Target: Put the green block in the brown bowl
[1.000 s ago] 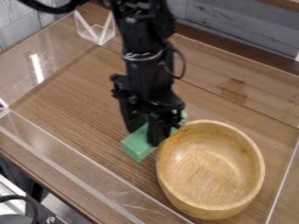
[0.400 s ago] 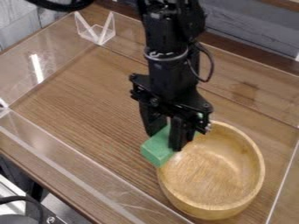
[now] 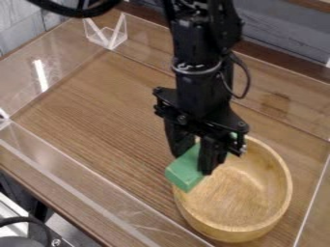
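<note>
Your gripper (image 3: 202, 159) is clamping the green block (image 3: 184, 172), its long axis seemingly roughly level, from near-left to far-right, over the brown bowl's (image 3: 245, 207) near-left rim.

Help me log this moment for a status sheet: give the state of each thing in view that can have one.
gripper: pointing down, shut on the green block, over the bowl's near-left rim.
green block: held between the jaws, lifted off the table, not yet in the bowl.
brown bowl: upright on the table, nothing resting inside it.
</note>
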You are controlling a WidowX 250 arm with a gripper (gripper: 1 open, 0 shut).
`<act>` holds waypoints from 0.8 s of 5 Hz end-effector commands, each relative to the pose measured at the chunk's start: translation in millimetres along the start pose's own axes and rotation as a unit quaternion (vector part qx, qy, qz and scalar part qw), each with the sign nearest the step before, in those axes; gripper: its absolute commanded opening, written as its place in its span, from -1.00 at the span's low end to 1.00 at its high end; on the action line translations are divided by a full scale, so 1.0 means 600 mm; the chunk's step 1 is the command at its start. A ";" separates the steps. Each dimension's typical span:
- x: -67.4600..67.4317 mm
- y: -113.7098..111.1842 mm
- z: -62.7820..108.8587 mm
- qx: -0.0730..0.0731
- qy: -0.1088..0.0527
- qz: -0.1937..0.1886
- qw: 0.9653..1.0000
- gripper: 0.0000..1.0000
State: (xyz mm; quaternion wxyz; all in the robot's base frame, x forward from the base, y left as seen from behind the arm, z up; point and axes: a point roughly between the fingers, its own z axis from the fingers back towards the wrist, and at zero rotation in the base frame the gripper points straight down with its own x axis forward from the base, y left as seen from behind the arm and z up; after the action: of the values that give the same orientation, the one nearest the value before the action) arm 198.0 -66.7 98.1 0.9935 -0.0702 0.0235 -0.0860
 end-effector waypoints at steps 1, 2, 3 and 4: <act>0.018 -0.016 0.028 -0.004 -0.042 -0.005 0.999 -1.00; 0.020 -0.027 0.024 -0.006 -0.046 -0.006 0.999 -1.00; 0.022 -0.037 0.019 -0.008 -0.049 -0.006 0.999 -1.00; 0.024 -0.045 0.014 -0.010 -0.050 -0.006 0.999 -1.00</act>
State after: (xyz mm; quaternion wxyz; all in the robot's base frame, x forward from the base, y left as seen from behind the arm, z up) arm 199.8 -91.1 98.3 0.9933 -0.0787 -0.0010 -0.0851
